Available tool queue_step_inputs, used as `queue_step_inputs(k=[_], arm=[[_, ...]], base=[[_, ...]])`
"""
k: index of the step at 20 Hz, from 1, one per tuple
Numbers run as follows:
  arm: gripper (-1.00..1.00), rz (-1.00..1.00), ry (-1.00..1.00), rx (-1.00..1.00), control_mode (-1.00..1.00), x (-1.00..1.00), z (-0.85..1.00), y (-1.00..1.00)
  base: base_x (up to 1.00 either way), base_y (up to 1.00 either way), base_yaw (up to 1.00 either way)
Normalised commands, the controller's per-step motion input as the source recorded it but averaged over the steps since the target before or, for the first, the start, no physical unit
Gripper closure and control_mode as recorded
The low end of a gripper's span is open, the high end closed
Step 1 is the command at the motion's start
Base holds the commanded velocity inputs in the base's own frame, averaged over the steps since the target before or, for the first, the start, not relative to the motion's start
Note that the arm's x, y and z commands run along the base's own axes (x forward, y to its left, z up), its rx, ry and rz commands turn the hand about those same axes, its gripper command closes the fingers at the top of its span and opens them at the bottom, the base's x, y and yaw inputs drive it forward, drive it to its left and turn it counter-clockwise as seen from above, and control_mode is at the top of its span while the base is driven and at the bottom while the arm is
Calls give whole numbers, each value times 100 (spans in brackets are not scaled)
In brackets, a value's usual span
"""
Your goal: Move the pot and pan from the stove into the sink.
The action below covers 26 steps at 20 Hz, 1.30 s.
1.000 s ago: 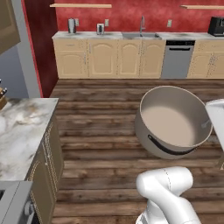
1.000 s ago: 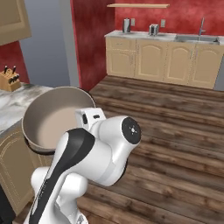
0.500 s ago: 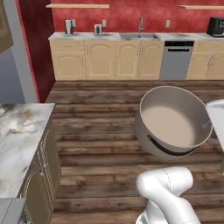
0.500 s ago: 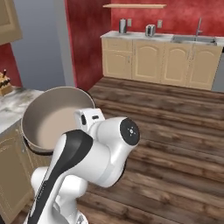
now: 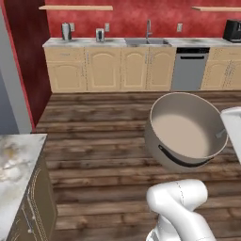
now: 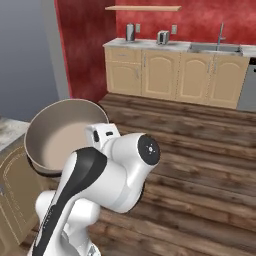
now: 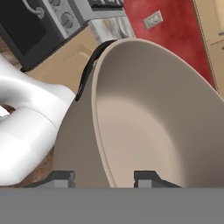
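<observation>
From the left base view, the pot (image 5: pixel 186 131) hangs tipped in the air, lidless, its open mouth facing the camera, well short of the sink (image 5: pixel 147 42) set in the far desk (image 5: pixel 84 42) against the red wall. Carried this tilted, it could slide off if the base brakes or turns sharply.

From the right base view, the pot (image 6: pixel 62 135) sits just behind the arm's wrist, with the sink (image 6: pixel 216 48) far off past bare floorboards. A wide swing of the arm could knock it against the marble desk (image 6: pixel 9 131) beside it.

In the hand view, the claw (image 7: pixel 104 177) pinches the pot's thin wall (image 7: pixel 94 131) between its two fingertips (image 7: pixel 146 177), one inside, one outside. Such an edge grip looks prone to twisting loose.
</observation>
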Motion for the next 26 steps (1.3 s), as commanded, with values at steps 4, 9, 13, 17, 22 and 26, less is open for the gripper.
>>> queue_step_inputs(k=[4,9,13,17,22,26], arm=[[100,0,0,0,100,0,0,0],[100,0,0,0,100,0,0,0],[100,0,0,0,100,0,0,0],[100,0,0,0,100,0,0,0],[100,0,0,0,100,0,0,0],[100,0,0,0,100,0,0,0]], base=[[80,8,-7],[84,14,-6],[85,18,-5],[87,19,-4],[91,23,-2],[93,24,0]])
